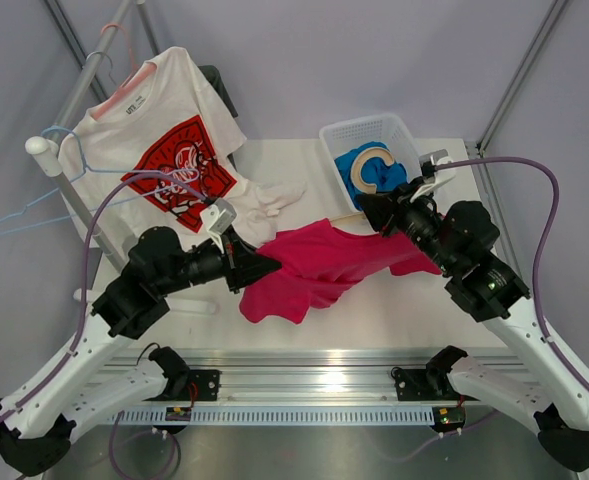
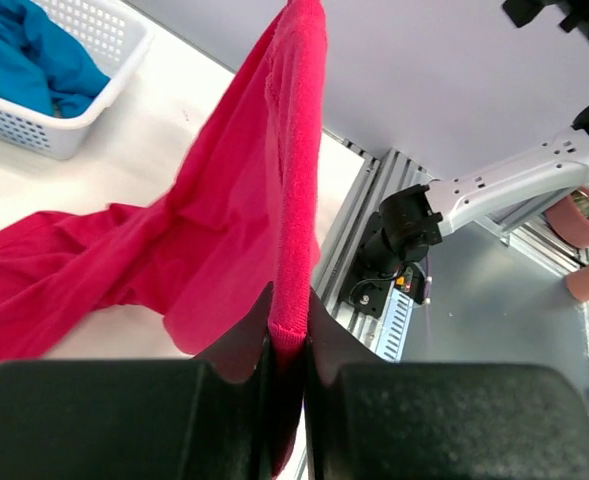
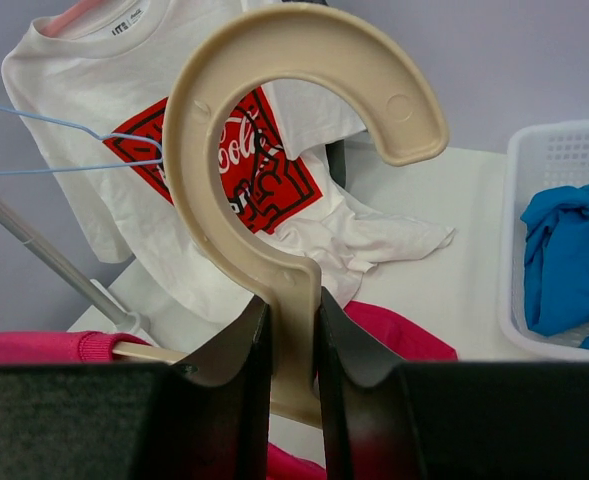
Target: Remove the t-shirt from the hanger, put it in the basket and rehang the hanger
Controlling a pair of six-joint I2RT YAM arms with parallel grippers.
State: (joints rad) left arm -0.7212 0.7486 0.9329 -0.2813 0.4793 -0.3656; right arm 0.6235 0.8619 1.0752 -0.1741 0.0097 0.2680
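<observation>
Top external, white shirt left, basket behind t-shirt

Both arms stretch forward and angle inward toward each other, left gripper pinched tight on the t-shirt, right gripper clamped on the neck of the hanger.

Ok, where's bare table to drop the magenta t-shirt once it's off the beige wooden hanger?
Two bare patches of table: the far strip between the white logo t-shirt and the white plastic basket, and the near strip between the magenta t-shirt and the aluminium rail. The middle is crowded: left gripper, right gripper, cloth.
</observation>
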